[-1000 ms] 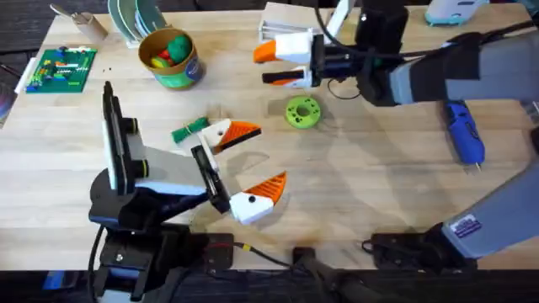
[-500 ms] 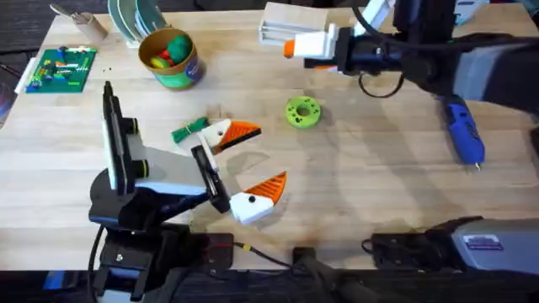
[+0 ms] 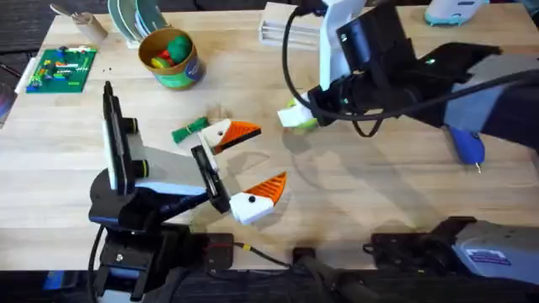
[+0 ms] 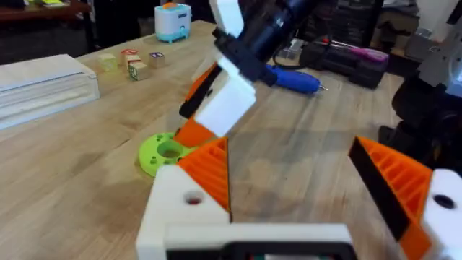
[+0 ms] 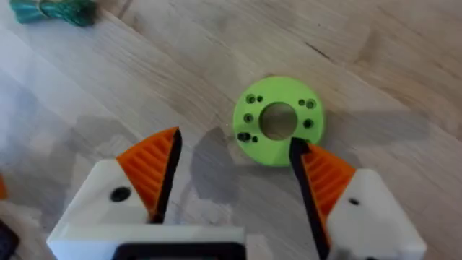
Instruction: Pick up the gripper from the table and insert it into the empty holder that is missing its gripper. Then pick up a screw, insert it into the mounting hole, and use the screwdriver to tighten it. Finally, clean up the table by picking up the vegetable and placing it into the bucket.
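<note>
My right gripper (image 5: 234,144) hangs open, pointing down just above the bright green ring disc (image 5: 278,120), which lies beyond its orange pads (image 5: 155,170). From overhead the right arm covers most of that disc (image 3: 296,119). My left gripper (image 3: 271,153) rests open and empty near the table's front, with the vegetable (image 3: 189,128) just behind its far finger. The blue screwdriver (image 3: 468,145) lies at the right, partly under the right arm. The bucket (image 3: 173,74) stands at the back left with colourful items inside. The loose gripper, the holder and the screw are out of view.
A green toy-brick board (image 3: 61,69) lies far left, stacked plates (image 3: 135,17) stand behind the bucket, and a white box (image 3: 282,23) sits at the back. Small wooden blocks (image 4: 131,63) and a light-blue device (image 4: 173,20) are at the far edge.
The right arm swung from the back of the table down and left, turning its gripper downward over the green disc. The left arm has not moved.
</note>
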